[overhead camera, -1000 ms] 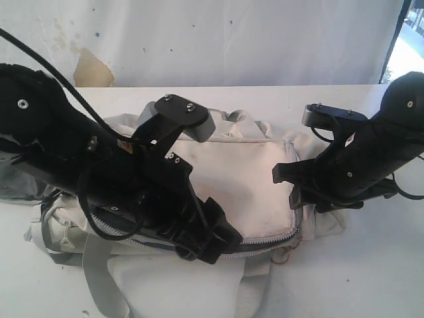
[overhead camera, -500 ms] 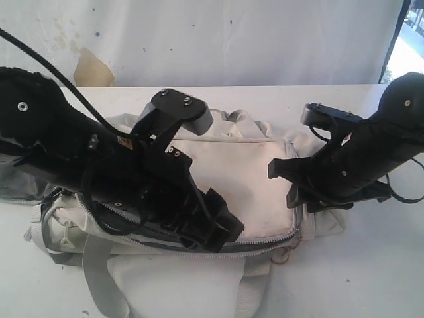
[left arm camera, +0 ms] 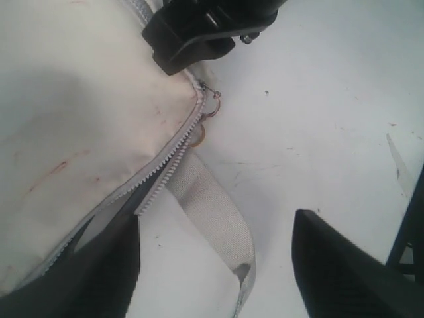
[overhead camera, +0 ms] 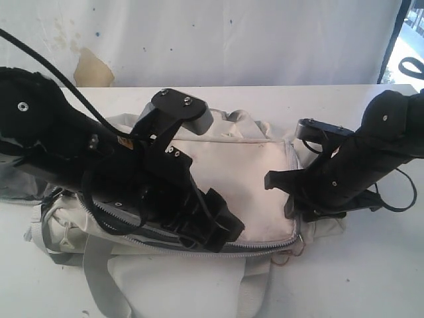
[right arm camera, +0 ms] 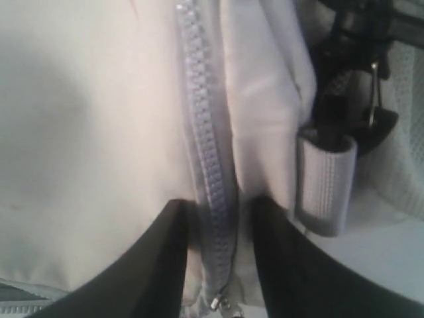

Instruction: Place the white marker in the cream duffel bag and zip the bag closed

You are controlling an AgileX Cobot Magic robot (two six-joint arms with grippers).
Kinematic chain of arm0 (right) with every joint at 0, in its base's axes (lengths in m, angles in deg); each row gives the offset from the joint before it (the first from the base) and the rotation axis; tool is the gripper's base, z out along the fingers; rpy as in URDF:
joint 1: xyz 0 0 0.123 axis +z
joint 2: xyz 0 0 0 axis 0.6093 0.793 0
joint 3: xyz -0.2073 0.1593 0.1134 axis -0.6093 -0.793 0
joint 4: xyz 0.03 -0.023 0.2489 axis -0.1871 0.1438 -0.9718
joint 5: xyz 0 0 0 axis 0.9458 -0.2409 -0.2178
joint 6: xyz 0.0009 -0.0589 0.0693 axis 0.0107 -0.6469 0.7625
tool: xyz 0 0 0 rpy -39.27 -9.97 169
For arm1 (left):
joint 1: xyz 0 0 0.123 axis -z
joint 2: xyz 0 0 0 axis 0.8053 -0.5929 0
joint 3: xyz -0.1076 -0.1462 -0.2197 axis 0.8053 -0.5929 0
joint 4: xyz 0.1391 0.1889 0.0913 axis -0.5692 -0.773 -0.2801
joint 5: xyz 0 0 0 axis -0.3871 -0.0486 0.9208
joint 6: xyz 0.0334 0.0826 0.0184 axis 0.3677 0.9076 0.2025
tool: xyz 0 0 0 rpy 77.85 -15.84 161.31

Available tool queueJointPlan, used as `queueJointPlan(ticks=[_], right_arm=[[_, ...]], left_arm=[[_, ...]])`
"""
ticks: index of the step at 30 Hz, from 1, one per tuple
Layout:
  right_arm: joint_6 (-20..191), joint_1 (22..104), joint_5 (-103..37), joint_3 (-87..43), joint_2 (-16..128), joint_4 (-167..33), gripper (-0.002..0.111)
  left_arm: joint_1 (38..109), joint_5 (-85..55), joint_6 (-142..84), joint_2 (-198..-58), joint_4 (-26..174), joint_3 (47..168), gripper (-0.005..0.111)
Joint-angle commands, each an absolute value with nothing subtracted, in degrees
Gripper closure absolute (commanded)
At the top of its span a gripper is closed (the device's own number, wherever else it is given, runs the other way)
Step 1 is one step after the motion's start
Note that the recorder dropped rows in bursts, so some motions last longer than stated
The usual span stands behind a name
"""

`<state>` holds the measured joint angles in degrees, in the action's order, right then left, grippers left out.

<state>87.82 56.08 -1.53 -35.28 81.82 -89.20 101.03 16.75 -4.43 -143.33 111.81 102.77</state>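
I judged the bag soft and floppy, best held by its zip; left gripper gaped, right gripper straddled it, grip unclear.

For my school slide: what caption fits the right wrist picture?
The right gripper pinches the cream duffel bag along its zipper.

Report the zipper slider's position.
Exterior view, right side: the zipper slider is at the near right corner of the cream duffel bag, just below the right hand.
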Motion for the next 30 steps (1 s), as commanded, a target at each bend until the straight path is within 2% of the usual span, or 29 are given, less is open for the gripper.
queueJointPlan(ticks=[1, 4, 13, 20, 24, 30], right_arm=[[87.2, 55.8, -3.7, -35.1, 82.1, -88.5, 0.086], [87.2, 55.8, -3.7, -35.1, 82.1, -88.5, 0.108], [77.3, 55.8, -1.0, -32.7, 79.8, -103.3, 0.108], [77.0, 55.8, 0.2, -26.5, 77.0, -105.1, 0.108], [77.0, 55.8, 1.1, -25.8, 77.0, -106.5, 0.108], [77.0, 55.8, 5.0, -25.8, 77.0, -104.7, 0.108]], left_arm=[[101.4, 16.1, -4.2, -142.9, 112.1, 102.6, 0.036], [101.4, 16.1, -4.2, -142.9, 112.1, 102.6, 0.036], [101.4, 16.1, -4.2, -142.9, 112.1, 102.6, 0.036], [101.6, 16.3, -2.4, -143.5, 112.1, 102.6, 0.036], [103.0, 14.7, 6.6, -148.5, 123.1, 102.6, 0.036], [106.0, 4.1, 11.3, -154.2, 132.9, 103.1, 0.037]])
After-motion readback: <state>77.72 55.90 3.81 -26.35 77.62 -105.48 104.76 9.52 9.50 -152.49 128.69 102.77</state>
